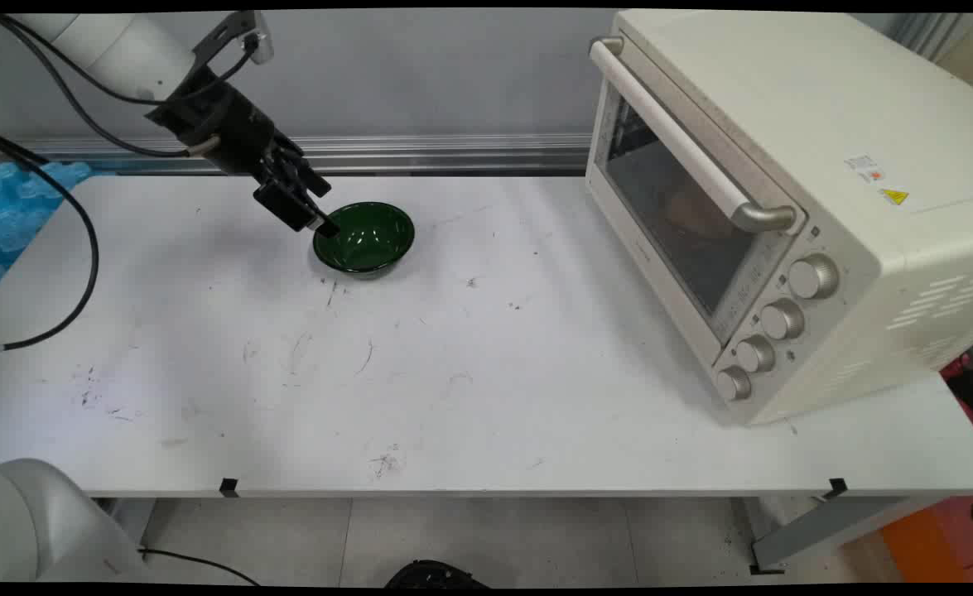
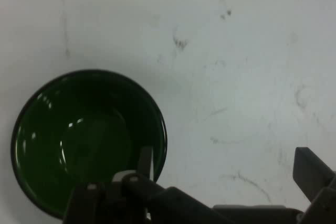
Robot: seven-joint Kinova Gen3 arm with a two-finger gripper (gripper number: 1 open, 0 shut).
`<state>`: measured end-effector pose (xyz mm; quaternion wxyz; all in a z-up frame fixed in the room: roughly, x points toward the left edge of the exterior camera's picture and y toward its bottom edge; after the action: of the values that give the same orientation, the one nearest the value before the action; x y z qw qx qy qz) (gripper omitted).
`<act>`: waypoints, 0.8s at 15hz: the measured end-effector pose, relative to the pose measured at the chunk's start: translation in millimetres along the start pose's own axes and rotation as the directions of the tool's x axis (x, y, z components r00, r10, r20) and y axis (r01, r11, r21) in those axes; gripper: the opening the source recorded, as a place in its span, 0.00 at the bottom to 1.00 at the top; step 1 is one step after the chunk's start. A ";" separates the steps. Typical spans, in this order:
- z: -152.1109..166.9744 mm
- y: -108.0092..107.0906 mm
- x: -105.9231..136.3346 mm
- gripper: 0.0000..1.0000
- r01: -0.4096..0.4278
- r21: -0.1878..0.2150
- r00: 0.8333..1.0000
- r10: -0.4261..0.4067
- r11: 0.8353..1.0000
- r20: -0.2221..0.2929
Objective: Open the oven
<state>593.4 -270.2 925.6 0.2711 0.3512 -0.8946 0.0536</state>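
Observation:
An empty dark green bowl [image 1: 364,237] [image 2: 86,140] stands on the white table [image 1: 469,381], left of centre towards the back. My gripper [image 1: 316,207] [image 2: 227,161] hangs tilted at the bowl's left rim and is open wide. In the hand view one finger [image 2: 145,160] sits at the rim's edge, over the inside of the bowl. The other finger [image 2: 311,170] is well outside it above bare table. Nothing is held between them.
A large cream toaster oven [image 1: 792,199] fills the table's right side, its door shut, handle [image 1: 685,145] and knobs [image 1: 813,276] facing left-front. Black cables [image 1: 89,248] droop over the table's left part. Blue material [image 1: 18,199] lies past the left edge.

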 end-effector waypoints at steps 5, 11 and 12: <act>7.4 -2.0 26.1 1.00 0.003 -0.015 0.999 -0.003 1.000 -0.035; 19.0 -6.8 71.4 0.00 0.004 -0.030 0.994 -0.007 1.000 -0.106; 20.8 -7.6 78.5 0.00 0.001 -0.034 0.993 -0.005 0.999 -0.117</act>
<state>541.4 -328.9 948.2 0.3288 0.3441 -0.8775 0.0586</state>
